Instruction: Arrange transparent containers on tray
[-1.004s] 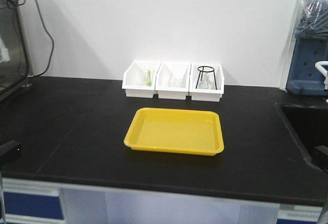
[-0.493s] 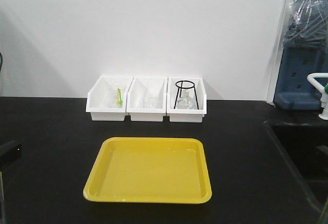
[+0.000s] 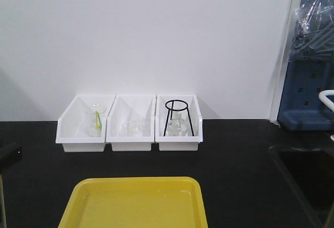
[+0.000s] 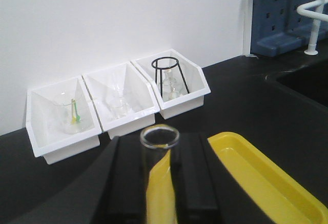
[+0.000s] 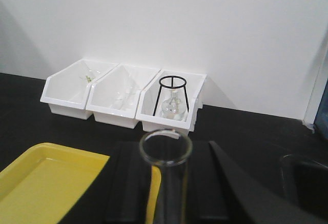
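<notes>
In the left wrist view my left gripper (image 4: pixel 160 155) is shut on a clear test tube (image 4: pixel 160 138), whose open rim points toward the bins. My right gripper (image 5: pixel 165 160) likewise holds a second test tube (image 5: pixel 165 148) between its black fingers. The yellow tray (image 3: pixel 133 207) lies on the black bench in front of three white bins; it also shows as the tray (image 4: pixel 266 183) right of the left gripper and the tray (image 5: pixel 46 178) left of the right one. A beaker (image 3: pixel 95 119) stands in the left bin, another beaker (image 3: pixel 134 127) in the middle bin, and a flask (image 3: pixel 176 126) in the right bin. Both grippers show only in part, at the side edges of the front view.
A black wire ring stand (image 3: pixel 176 114) stands over the flask in the right bin. A sink recess (image 3: pixel 308 181) opens at the bench's right. Blue equipment (image 3: pixel 308 97) and a white tap (image 4: pixel 312 24) stand behind it. The white wall backs the bins.
The front view has closed in on the bench: bins and tray look larger, the tray has slid to the bottom edge, and the bins have shifted left.
</notes>
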